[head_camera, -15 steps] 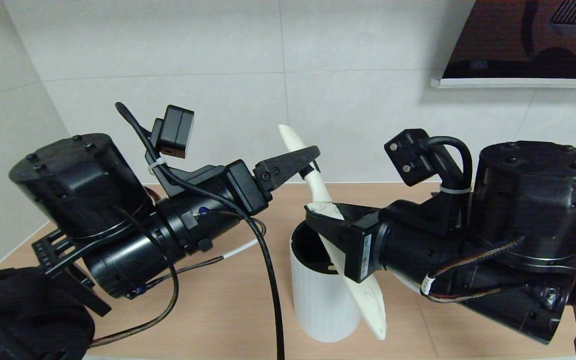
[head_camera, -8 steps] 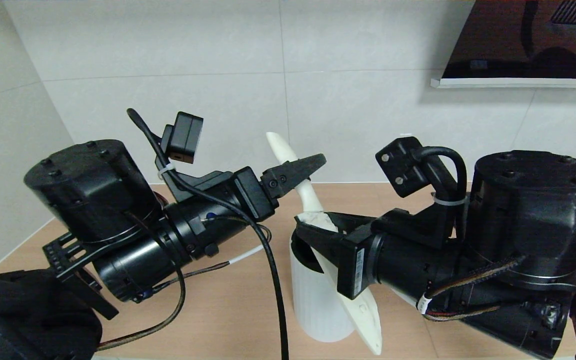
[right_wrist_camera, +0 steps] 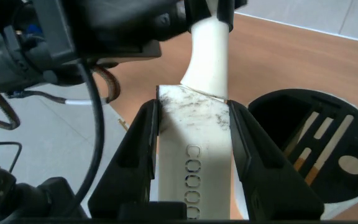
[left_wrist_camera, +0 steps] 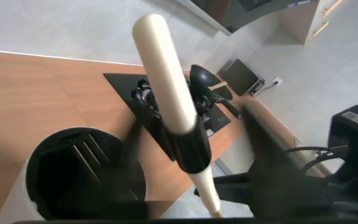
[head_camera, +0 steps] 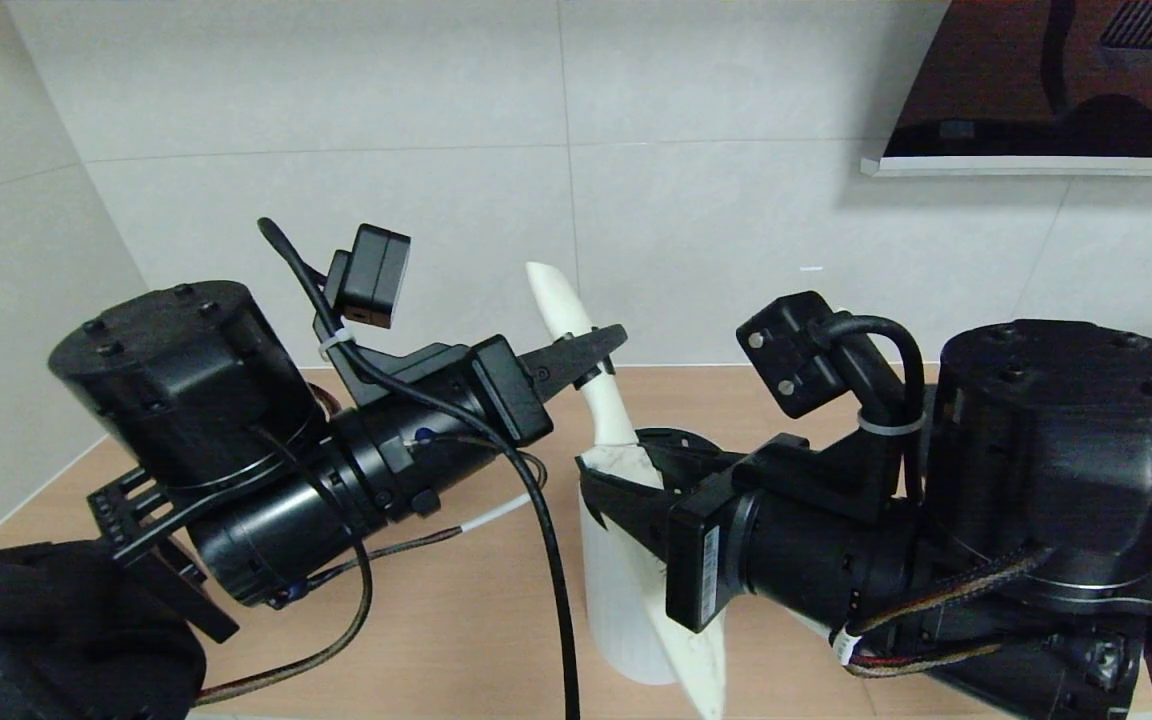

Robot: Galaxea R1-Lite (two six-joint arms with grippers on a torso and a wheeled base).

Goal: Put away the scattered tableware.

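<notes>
Head view, spatula (head_camera: 558,305) steeply tilted, handle up

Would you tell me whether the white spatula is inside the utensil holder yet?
Out: the right gripper holds the spatula tilted, its blade hanging outside the utensil holder.

Quantity: one white spatula (head_camera: 604,405), frame centre; one white cylindrical utensil holder (head_camera: 606,600), lower centre; one wooden tabletop (head_camera: 456,620), beneath.
</notes>
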